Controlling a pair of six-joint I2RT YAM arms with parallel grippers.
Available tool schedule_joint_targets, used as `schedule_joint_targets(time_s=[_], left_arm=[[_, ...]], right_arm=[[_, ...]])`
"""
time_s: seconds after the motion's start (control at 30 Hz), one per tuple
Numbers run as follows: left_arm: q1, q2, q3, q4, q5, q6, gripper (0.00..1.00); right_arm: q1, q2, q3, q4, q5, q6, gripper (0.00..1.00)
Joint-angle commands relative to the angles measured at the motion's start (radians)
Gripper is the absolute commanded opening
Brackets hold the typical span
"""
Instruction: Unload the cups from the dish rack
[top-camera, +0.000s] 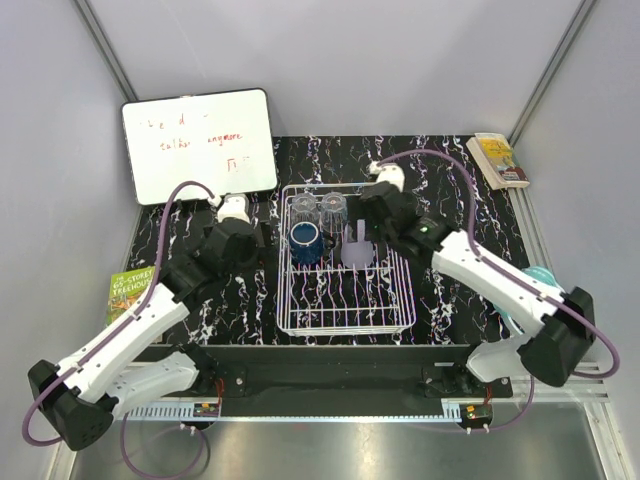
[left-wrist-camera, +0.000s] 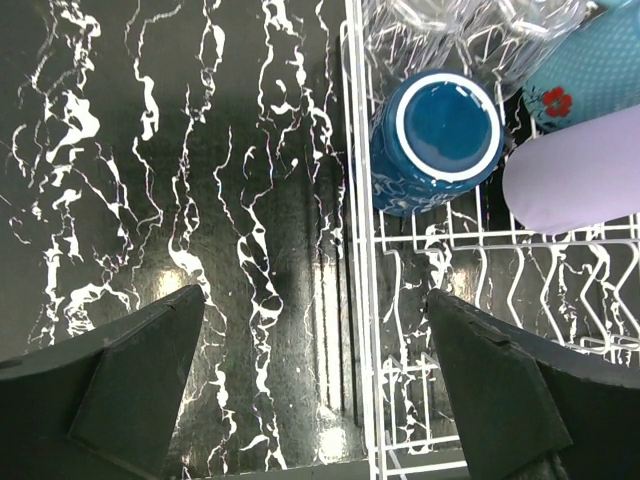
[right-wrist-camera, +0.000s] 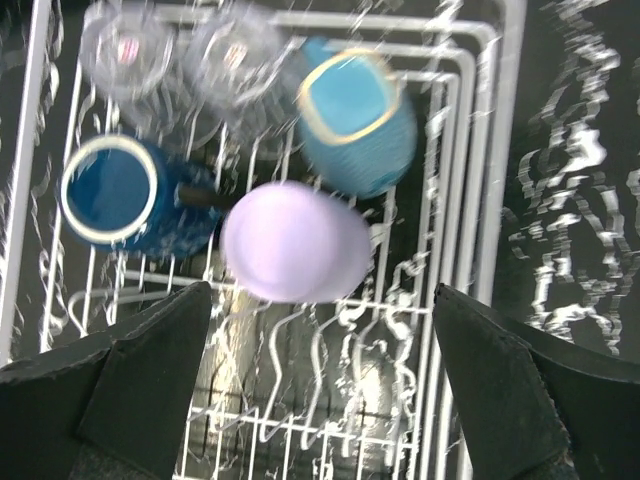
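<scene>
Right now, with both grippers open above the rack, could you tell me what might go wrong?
The left gripper straddles the side wire of the dish rack, so a finger may catch it going down. The lavender tumbler sits close between the teal mug and dark blue mug; the right gripper could knock a neighbour. Both grippers crowd one cluster and might collide.

Dish rack (top-camera: 340, 302) in the middle of the surface (top-camera: 330, 160), loaded in its far half.
Glasses (top-camera: 305, 210) rearmost; mug (top-camera: 305, 242) and tumbler (top-camera: 357, 250) before them; second mug (right-wrist-camera: 358, 118) seemingly right of the glasses.
</scene>
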Motion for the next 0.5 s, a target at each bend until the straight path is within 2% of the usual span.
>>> schedule_joint_targets(time_s=[0.0,0.47], left_arm=[[0.004,0.005,-0.008,0.028,0.017,-0.021,0.99],[0.004,0.005,-0.027,0.028,0.0,-0.021,0.99]], right_arm=[[0.077,0.075,0.049,0.012,0.052,0.022,1.0],[0.105,0.258,0.11,0.017,0.121,0.011,1.0]])
